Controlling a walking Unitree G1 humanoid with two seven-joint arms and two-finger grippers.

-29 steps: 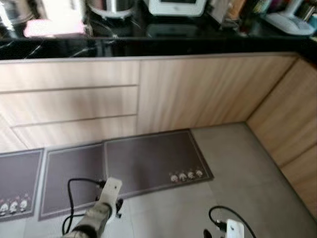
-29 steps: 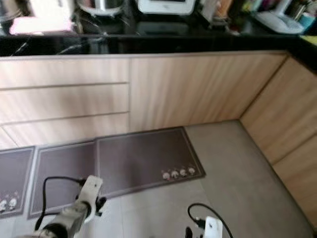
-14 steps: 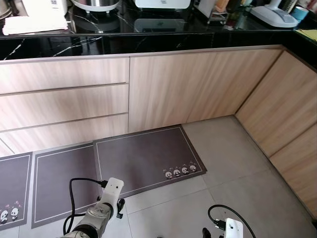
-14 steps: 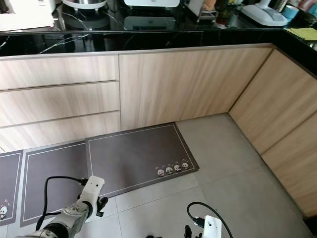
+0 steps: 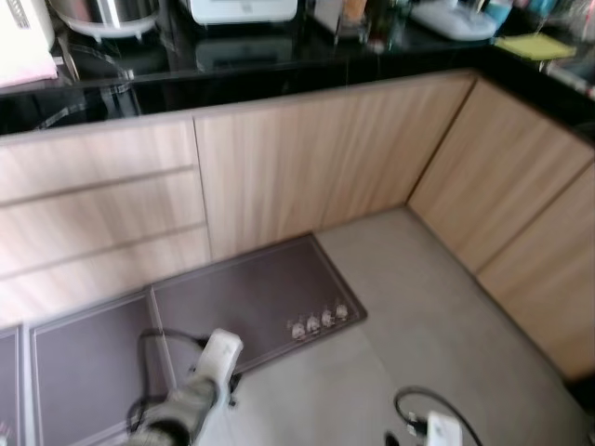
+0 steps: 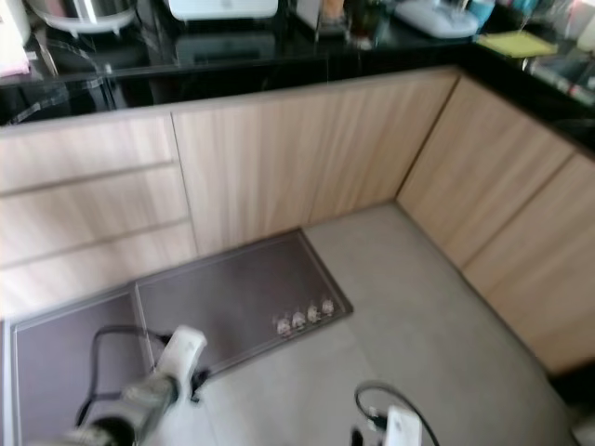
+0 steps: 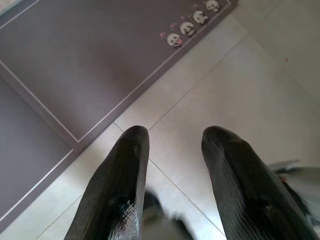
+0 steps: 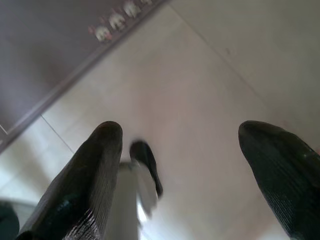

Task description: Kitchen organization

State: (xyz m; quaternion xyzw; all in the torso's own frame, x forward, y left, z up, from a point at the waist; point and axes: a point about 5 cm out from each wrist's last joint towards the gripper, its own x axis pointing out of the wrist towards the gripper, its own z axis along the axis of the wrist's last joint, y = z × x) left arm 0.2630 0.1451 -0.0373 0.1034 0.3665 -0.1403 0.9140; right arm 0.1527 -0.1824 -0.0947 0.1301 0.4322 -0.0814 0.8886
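Note:
A black countertop (image 5: 279, 79) runs along the back and turns down the right side. On it stand a steel rice cooker (image 5: 102, 11), a white appliance (image 5: 242, 9), a white flat device (image 5: 454, 19) and a yellow cloth (image 5: 535, 45). Both arms hang low over the floor: the left arm (image 5: 200, 390) and the right wrist (image 5: 437, 429). In the left wrist view my left gripper (image 7: 172, 145) is open over pale tiles beside a mat edge, holding nothing. In the right wrist view my right gripper (image 8: 182, 135) is wide open above bare tile.
Light wood drawers (image 5: 102, 214) and cabinet doors (image 5: 307, 158) stand below the counter, with more cabinets (image 5: 521, 204) down the right. Grey panda-printed mats (image 5: 246, 297) lie along the drawers. Grey tile floor (image 5: 437, 316) spreads toward the corner. The picture is blurred.
The whole view has slid left and blurred, so the camera has turned right toward the corner. Both arms hang as before, their grippers empty.

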